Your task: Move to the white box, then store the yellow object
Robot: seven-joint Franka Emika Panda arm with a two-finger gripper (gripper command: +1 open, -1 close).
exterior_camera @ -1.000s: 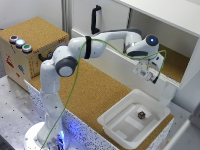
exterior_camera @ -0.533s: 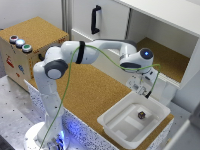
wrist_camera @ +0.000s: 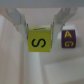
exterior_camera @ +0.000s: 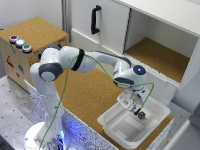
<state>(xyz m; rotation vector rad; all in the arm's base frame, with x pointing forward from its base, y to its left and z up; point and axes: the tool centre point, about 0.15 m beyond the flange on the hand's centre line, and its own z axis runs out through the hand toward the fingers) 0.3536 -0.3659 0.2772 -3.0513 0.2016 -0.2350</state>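
The white box is a shallow white tray at the front of the cork counter, on the exterior view's right. My gripper hangs over the tray's far side. In the wrist view the gripper has its two fingers against the sides of the yellow object, a yellow cube marked with a black S. The cube sits well above the white box's floor. In the exterior view the cube is hidden by the hand.
A small dark object lies in the tray beside the gripper; the wrist view shows it as a purple lettered cube. An open cabinet shelf is behind the tray. A cork box with coloured buttons stands at the exterior view's left.
The arm has swung from in front of the open cabinet shelf down and towards the exterior view's left. The gripper now sits over the white tray.
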